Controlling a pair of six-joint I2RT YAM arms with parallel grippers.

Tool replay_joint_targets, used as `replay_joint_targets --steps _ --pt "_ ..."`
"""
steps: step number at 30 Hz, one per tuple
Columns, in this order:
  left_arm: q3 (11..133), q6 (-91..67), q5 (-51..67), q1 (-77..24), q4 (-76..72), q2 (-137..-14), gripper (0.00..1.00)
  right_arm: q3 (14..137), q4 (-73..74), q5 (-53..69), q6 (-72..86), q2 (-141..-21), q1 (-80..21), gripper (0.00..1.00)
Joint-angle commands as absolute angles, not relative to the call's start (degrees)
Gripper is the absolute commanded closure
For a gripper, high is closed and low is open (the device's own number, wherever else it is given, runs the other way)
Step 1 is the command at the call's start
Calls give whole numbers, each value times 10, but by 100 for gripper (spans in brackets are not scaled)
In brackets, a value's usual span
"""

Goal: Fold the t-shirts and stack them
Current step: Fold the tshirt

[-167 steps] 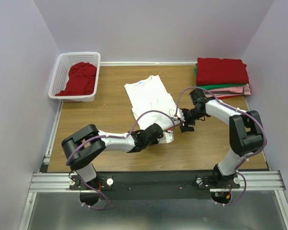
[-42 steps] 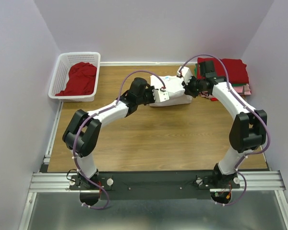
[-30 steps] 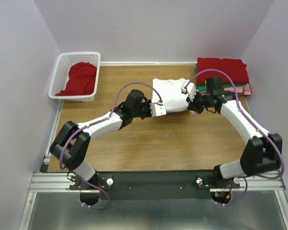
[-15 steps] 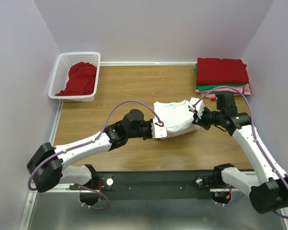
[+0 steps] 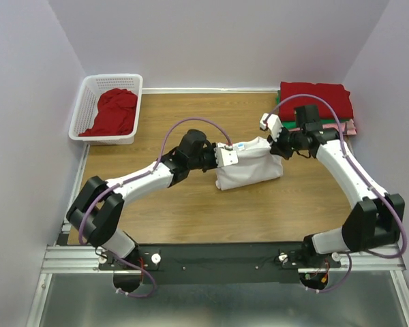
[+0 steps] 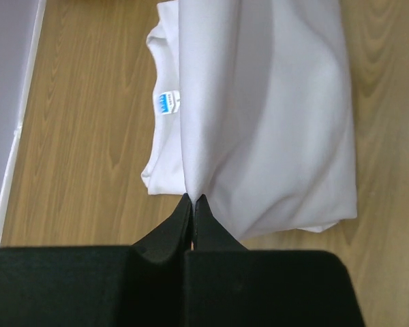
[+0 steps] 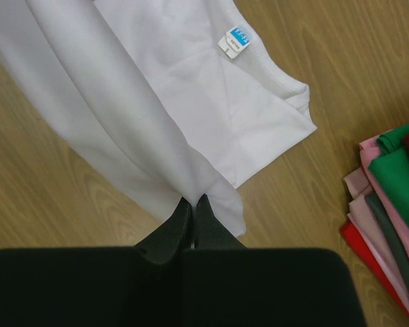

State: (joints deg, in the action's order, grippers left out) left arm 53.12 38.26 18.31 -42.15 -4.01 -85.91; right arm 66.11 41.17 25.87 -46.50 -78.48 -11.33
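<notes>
Item 1, white t-shirt (image 5: 251, 167): it lies right of centre on the wooden table (image 5: 191, 211), held by both arms along its far edge. That edge runs taut between the two grippers. The rest of the cloth drapes toward the near side and rests on the wood. The wrist views show several layers folded over one another. A small blue neck label (image 6: 166, 102) faces up at the collar.

Item 2, left gripper (image 6: 192, 203): its fingers are pressed together on a pinch of white cloth at the shirt's left end. No gap shows between the tips.

Item 3, right gripper (image 7: 193, 204): its fingers are likewise clamped tight on a fold of the white t-shirt at the right end.

Item 4, stack of folded t-shirts (image 5: 315, 102): it stands in the far right corner with red on top and green and pink edges showing beneath. It is near the right gripper but apart from the white t-shirt.

Item 5, white lattice basket (image 5: 82, 109): it stands in the far left corner, well apart from the arms, and holds a crumpled red t-shirt (image 5: 114, 112).
</notes>
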Motion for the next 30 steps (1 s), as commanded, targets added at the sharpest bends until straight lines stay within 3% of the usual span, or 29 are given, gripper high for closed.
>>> replay_joint_targets --steps 1,11,30 --pt "581 410 223 -388 -69 -897 100 715 380 237 -451 -835 -103 100" --pt "685 426 251 -335 -96 -1006 100 830 351 230 -426 -968 -84 100" --pt "871 402 197 -295 -119 -1185 100 969 267 193 -367 -1157 -61 100"
